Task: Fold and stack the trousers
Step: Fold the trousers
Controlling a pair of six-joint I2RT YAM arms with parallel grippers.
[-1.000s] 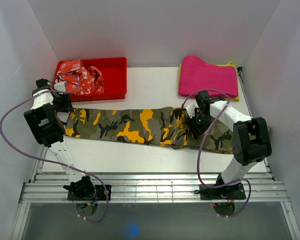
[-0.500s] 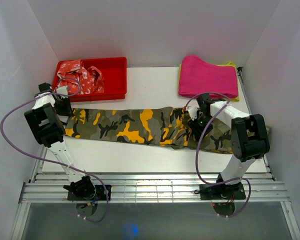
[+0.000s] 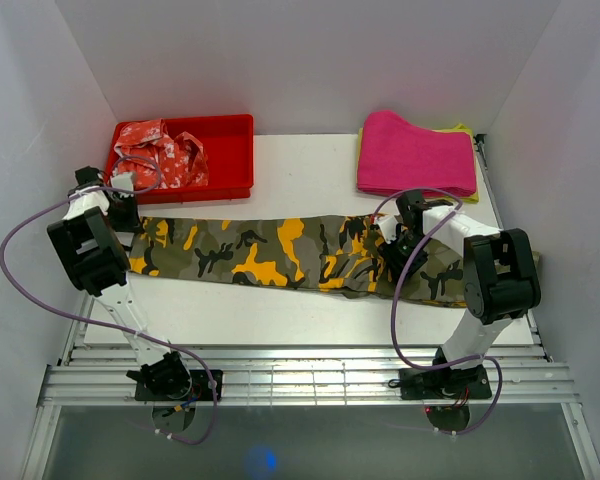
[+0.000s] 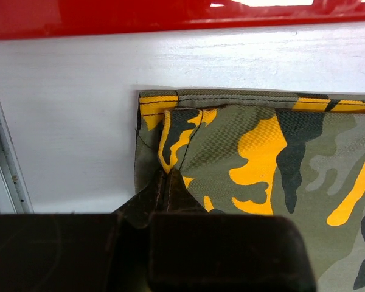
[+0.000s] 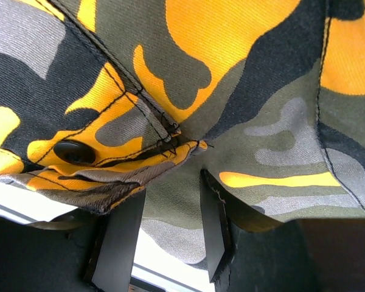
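The camouflage trousers (image 3: 270,250) lie stretched left to right across the white table, with the leg ends at the left and the waist at the right. My left gripper (image 3: 122,214) is at the left end. In the left wrist view it (image 4: 165,177) is shut on the hem corner of the trousers (image 4: 261,152). My right gripper (image 3: 393,250) is over the trousers about two thirds of the way along from the left. In the right wrist view its jaws (image 5: 167,225) stand apart, with the trousers' cloth (image 5: 231,73) lying across the tips, beside a black button (image 5: 75,152).
A red bin (image 3: 230,150) holding a red-and-white garment (image 3: 160,150) stands at the back left, just behind the trousers' left end. A folded pink cloth (image 3: 415,152) lies on a yellow one (image 3: 467,130) at the back right. White walls close in both sides.
My right arm has shifted slightly and the cloth at the waist end lies as it did before. My left gripper has barely moved.
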